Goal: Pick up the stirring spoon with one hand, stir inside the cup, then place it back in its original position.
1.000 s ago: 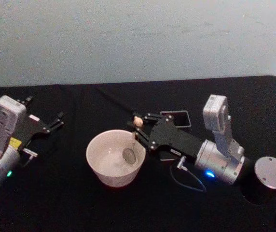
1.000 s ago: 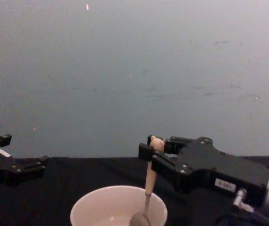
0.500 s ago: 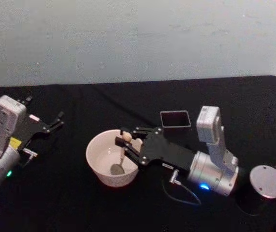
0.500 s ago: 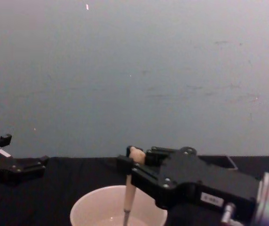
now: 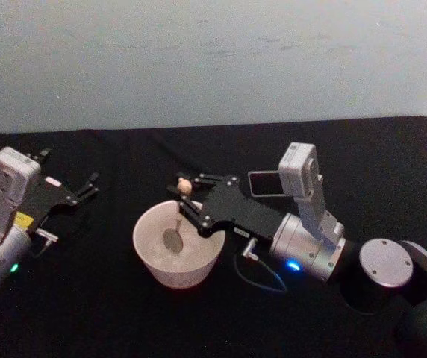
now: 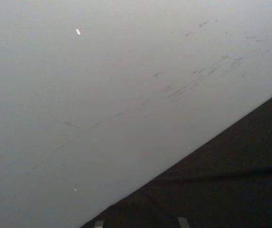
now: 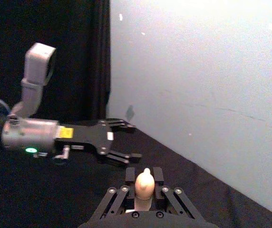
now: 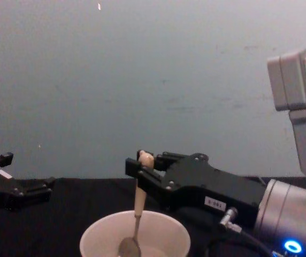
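The cream-white cup (image 5: 154,261) (image 8: 163,240) stands on the black table, centre left. My right gripper (image 5: 184,195) (image 8: 141,167) (image 7: 144,178) hangs over its far rim, shut on the beige handle of the stirring spoon (image 5: 178,221) (image 8: 138,201) (image 7: 144,186). The spoon points steeply down, and its shiny bowl (image 5: 172,239) (image 8: 129,247) sits inside the cup. The dark grey square holder (image 5: 262,183) stands behind the right arm, partly covered by the wrist camera. My left gripper (image 5: 92,183) (image 8: 48,186) (image 7: 126,141) rests open at the far left, apart from the cup.
A thin cable (image 5: 262,276) loops from the right wrist just right of the cup. The right arm's round silver joint (image 5: 384,263) sits at the front right. A pale wall (image 5: 213,60) closes the table's back edge.
My right gripper has carried the spoon leftward and toward the far rim of the cup, and the spoon's bowl has swept across the cup's inside. The left arm has not moved.
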Action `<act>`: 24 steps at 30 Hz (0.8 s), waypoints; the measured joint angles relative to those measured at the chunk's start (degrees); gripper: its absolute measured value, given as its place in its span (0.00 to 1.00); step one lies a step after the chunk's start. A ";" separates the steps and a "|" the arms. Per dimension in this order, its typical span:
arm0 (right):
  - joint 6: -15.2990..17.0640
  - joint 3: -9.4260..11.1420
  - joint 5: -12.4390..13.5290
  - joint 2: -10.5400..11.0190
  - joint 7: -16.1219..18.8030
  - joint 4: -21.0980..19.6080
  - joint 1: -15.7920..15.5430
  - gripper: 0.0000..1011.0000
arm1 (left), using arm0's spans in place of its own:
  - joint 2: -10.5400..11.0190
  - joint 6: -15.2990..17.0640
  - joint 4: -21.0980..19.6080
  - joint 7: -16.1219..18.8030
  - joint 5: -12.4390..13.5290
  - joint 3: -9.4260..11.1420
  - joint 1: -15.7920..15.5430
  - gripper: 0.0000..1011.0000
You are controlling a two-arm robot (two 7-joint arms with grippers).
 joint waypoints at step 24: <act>-0.28 1.86 -0.68 -0.26 -0.46 1.47 0.40 0.21 | 0.00 0.00 0.00 0.00 0.00 0.00 0.00 0.99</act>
